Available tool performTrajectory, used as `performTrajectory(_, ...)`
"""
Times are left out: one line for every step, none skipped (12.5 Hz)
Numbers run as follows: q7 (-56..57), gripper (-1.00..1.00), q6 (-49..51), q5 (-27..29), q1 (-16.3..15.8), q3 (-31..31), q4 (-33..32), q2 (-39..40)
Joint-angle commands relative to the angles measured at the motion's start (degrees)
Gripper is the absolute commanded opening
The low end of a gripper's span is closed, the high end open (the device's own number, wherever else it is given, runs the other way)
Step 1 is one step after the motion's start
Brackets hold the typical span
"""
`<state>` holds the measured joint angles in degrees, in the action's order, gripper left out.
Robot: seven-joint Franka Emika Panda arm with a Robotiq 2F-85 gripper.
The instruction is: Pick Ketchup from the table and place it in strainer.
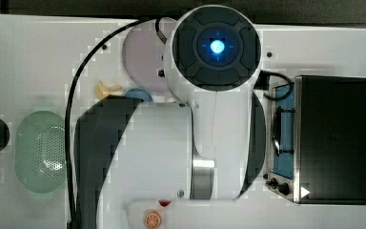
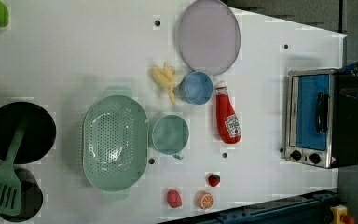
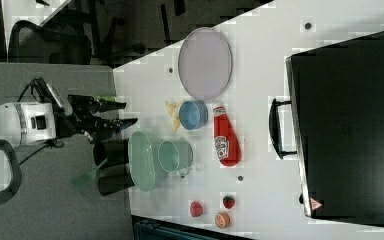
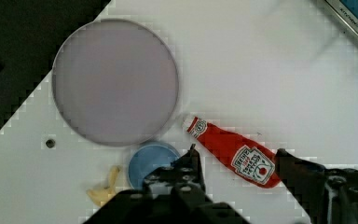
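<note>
The Ketchup (image 4: 235, 153) lies on its side on the white table (image 2: 74, 56), cap toward the lavender plate (image 2: 208, 36). In the wrist view the bottle body sits between the two fingers of the gripper (image 4: 237, 161), which are spread apart and hold nothing. In the right view the gripper (image 3: 122, 113) is raised well clear of the table surface.

In the left view the Ketchup (image 2: 227, 119) lies just beside the blue bowl (image 2: 197, 87), with a small bunch of bananas (image 2: 166, 78) on the bowl's other side. The strainer (image 2: 115, 143), a mint-green perforated oval basket, is well apart from the bottle; a green cup (image 2: 169, 135) stands between them, touching or nearly touching the strainer rim. Strainer, cup, blue bowl and plate hold nothing.

The bottle carries a white label with red print; the wording cannot be read.

A toaster oven (image 2: 318, 117) stands at the left view's right.
</note>
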<state>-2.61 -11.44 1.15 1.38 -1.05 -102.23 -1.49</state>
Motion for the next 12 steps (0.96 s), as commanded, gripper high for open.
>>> performTrajectory(0.22,0.59,13.48,0.50,5.96,-2.46,-7.31,-15.27)
performTrajectory(0.24,0.81,13.40,0.50,5.93,-2.56,-7.58,-15.10)
performTrajectory(0.50,1.00,13.34,0.50,5.91,-2.80,-8.18,-14.79)
performTrajectory(1.51,1.00,13.08,0.50,5.87,-3.20,-9.02,-14.28)
performTrajectory(3.04,1.00,12.24,0.50,5.84,-3.70,-10.01,-13.52)
performTrajectory(5.04,1.00,10.82,0.51,5.78,-4.27,-11.09,-12.55)
performTrajectory(7.19,1.00,8.74,0.50,5.71,-4.86,-12.31,-11.38)
performTrajectory(9.10,1.00,6.30,0.50,5.69,-5.36,-13.58,-10.07)
performTrajectory(11.08,1.00,3.67,0.50,5.66,-5.77,-14.95,-8.63)
performTrajectory(13.48,1.00,0.69,0.50,5.63,-6.18,-16.39,-7.16)
performTrajectory(16.56,1.00,-2.63,0.50,5.60,-6.53,-17.90,-5.63)
performTrajectory(19.97,1.00,-6.04,0.49,5.59,-6.91,-19.44,-4.12)
